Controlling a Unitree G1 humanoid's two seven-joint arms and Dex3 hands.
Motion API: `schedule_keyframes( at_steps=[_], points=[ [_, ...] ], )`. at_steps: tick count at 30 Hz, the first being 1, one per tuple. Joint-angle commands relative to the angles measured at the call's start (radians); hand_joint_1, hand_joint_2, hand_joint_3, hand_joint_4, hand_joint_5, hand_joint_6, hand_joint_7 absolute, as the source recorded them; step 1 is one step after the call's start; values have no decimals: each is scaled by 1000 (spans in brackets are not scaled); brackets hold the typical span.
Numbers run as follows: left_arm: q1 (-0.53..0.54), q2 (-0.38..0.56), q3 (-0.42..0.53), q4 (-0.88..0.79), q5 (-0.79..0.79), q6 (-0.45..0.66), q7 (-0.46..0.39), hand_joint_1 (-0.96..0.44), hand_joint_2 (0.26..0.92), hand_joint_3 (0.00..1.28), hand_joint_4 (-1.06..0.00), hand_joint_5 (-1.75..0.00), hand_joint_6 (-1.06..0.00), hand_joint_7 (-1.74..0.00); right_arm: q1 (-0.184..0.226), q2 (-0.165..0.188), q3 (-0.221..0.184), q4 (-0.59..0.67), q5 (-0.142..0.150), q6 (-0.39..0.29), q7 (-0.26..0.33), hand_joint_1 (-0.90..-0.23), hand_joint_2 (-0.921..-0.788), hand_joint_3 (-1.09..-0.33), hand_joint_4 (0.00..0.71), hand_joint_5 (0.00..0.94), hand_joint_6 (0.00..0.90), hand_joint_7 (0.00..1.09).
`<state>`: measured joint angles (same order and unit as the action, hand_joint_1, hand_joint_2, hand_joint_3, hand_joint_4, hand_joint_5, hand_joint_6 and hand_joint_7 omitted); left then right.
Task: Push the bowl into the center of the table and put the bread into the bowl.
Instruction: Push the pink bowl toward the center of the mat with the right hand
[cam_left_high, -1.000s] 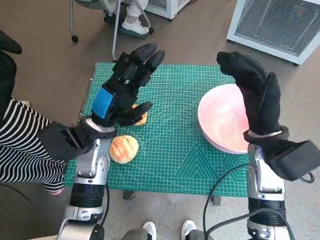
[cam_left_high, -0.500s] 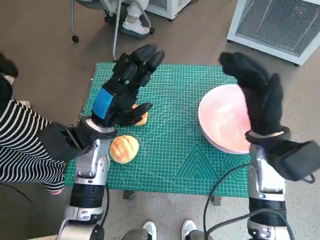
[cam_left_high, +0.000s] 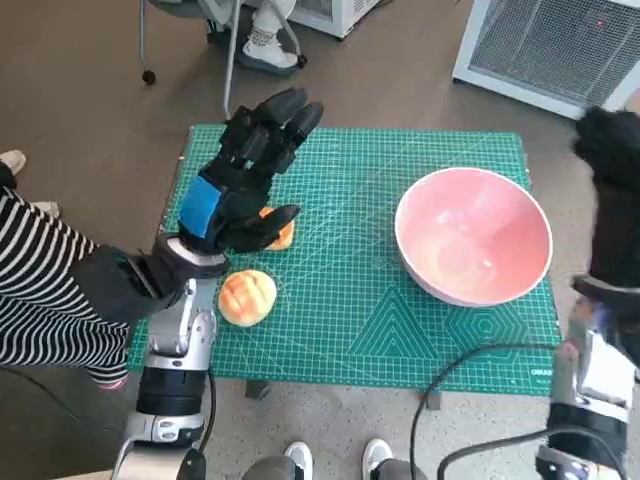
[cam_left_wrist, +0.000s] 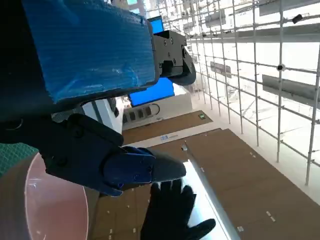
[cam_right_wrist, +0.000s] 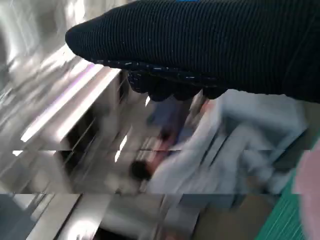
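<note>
The pink bowl (cam_left_high: 473, 247) stands empty on the right part of the green mat (cam_left_high: 350, 300); its rim also shows in the left wrist view (cam_left_wrist: 30, 200). One bread roll (cam_left_high: 246, 297) lies near the mat's front left. A second, smaller roll (cam_left_high: 281, 236) lies partly hidden under my left hand (cam_left_high: 240, 180). That hand hovers above the mat's left side with fingers spread, holding nothing. My right hand (cam_left_high: 612, 190) is raised off the table's right edge, beside the bowl and apart from it, holding nothing; the left wrist view shows its fingers (cam_left_wrist: 172, 215) spread.
A person in a striped sleeve (cam_left_high: 40, 290) stands at the left of the table. Shoes (cam_left_high: 300, 458) show below the front edge. A chair leg and a foot (cam_left_high: 262, 45) are behind the table, and a white vented unit (cam_left_high: 555, 45) stands at the back right.
My right hand has swung from above the bowl out to the right, past the table's edge, uncovering the bowl. The left hand, bowl and bread have stayed put.
</note>
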<state>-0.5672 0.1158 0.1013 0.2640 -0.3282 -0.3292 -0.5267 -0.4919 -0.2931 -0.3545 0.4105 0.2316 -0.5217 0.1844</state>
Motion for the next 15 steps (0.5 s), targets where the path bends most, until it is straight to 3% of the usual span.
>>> schedule_keyframes(
  at_steps=[1, 9, 15],
  points=[
    [4, 3, 6, 6, 1, -9, 6, -606, 921, 297, -93, -220, 1, -592, 4, -22, -47, 125, 26, 9, -18, -711, -921, -856, 148, 0, -1, 500],
    [1, -1, 3, 13, 10, -17, 14, -622, 921, 303, -95, -219, 1, -586, -49, -41, -99, 341, 92, 16, 14, -701, -921, -868, 138, 0, -1, 450],
    [2, -2, -1, 9, 16, -18, 19, -624, 921, 305, -95, -218, 1, -586, -106, -50, -119, 524, 110, 24, 32, -697, -921, -859, 138, 1, 7, 466]
  ],
)
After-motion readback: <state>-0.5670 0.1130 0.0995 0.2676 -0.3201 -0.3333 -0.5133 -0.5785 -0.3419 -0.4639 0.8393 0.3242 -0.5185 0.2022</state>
